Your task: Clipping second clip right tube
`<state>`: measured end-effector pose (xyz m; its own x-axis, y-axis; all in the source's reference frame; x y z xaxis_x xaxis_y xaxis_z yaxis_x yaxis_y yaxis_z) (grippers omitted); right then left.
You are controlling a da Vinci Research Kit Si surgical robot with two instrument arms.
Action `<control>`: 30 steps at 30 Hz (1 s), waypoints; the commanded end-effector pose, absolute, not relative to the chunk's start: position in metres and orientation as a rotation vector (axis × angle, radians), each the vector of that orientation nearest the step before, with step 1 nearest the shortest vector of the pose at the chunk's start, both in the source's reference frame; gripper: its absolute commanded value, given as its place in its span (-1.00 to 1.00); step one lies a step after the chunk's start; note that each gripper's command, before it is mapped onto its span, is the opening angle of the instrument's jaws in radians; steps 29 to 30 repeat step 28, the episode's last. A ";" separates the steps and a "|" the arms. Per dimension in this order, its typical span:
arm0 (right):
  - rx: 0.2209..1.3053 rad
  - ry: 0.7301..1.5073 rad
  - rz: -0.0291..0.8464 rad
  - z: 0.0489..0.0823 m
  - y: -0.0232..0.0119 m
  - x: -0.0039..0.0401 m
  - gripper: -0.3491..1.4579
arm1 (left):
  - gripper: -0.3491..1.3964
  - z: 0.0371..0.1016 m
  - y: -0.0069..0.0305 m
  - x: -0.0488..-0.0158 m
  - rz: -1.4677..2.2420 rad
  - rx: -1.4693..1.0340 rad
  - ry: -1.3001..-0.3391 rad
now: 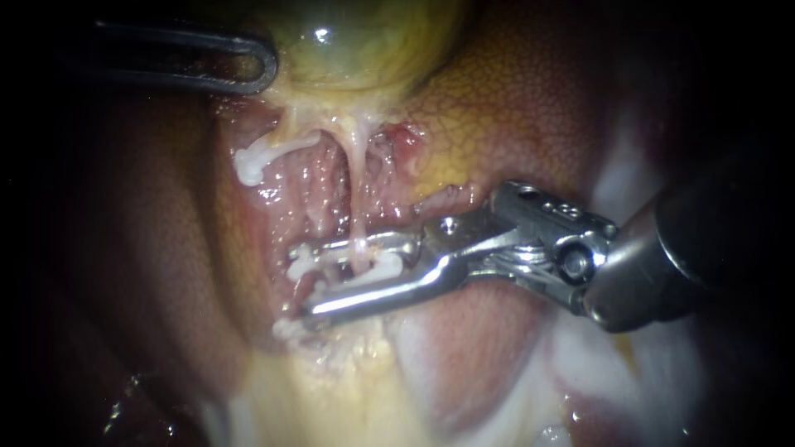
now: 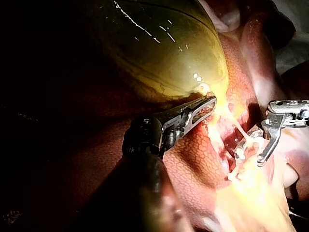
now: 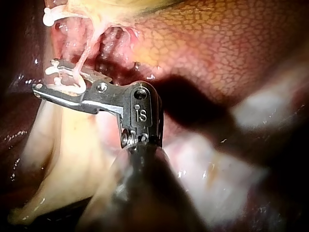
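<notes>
Wet, mottled liver, dark all around it. Right instrument lies across the raw bed below the gallbladder, jaws part-closed and holding a white clip around the right tube (thin, pale, stretched taut). Left instrument sits at the gallbladder's lower edge, jaws clamped on its wall.

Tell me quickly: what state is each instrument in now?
Left instrument: jaws shut on the gallbladder.
Right instrument: jaws part-open, holding an unclosed clip around the tube.
</notes>
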<state>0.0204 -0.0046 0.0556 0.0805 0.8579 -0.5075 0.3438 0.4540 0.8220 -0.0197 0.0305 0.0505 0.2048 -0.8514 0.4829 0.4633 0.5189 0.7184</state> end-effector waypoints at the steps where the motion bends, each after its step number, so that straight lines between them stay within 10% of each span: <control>1: 1.107 1.502 0.534 0.0556 -0.0047 0.0204 -0.58 | -1.00 0.0505 0.0305 -0.0197 -0.965 0.471 -0.987; 9: 1.108 1.502 0.533 0.0557 -0.0046 0.0202 -0.99 | -1.00 0.0505 0.0305 -0.0197 -0.965 0.471 -0.987; 30: 1.109 1.499 0.539 0.0560 -0.0045 0.0202 -1.00 | -1.00 0.0505 0.0304 -0.0198 -0.965 0.471 -0.987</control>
